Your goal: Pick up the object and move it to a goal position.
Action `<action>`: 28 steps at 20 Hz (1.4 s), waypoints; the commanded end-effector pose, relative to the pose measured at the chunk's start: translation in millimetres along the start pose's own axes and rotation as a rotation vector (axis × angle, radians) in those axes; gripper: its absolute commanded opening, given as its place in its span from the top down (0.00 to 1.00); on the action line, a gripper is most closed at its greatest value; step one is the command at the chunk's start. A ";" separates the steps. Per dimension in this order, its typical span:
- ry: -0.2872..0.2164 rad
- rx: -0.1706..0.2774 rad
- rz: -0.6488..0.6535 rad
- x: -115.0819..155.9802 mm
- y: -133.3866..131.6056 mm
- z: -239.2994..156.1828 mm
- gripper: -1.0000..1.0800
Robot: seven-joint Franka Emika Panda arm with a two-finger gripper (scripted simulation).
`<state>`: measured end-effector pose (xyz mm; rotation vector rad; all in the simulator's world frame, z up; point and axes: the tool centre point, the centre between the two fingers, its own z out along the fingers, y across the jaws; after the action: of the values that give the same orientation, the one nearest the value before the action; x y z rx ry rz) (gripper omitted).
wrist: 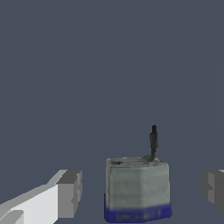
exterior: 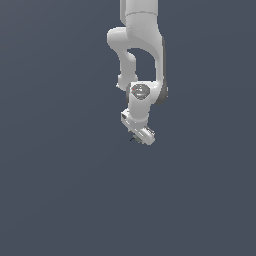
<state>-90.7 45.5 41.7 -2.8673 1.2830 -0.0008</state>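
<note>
The object [wrist: 137, 188] is a pale grey block with a blue band along one end and a thin dark stem [wrist: 153, 141] rising from its other end. In the wrist view it sits between my gripper's [wrist: 141, 190] two grey fingers [wrist: 70, 192], with a clear gap on each side, so the gripper is open and touches nothing. In the exterior view the white arm hangs over the flat dark floor. Its hand and gripper [exterior: 140, 135] cover the object, of which only a dark speck [exterior: 132, 139] shows. The goal position is out of view.
A plain dark grey-blue floor [exterior: 60, 190] fills both views around the arm, with no other objects or edges showing.
</note>
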 end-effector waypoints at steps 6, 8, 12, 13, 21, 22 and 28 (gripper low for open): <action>0.000 -0.001 0.002 -0.4 0.4 26.9 0.04; 0.000 -0.001 0.002 -0.4 0.2 28.9 0.04; 0.000 -0.001 0.002 -0.4 0.1 29.2 1.00; 0.000 -0.001 0.002 -0.4 0.1 29.2 1.00; 0.000 0.000 0.002 -0.1 -0.1 28.6 1.00; 0.000 0.000 0.002 0.9 0.3 28.5 1.00; 0.000 0.000 0.002 22.0 7.5 27.6 1.00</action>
<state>-84.6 31.5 13.6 -2.8665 1.2837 0.0004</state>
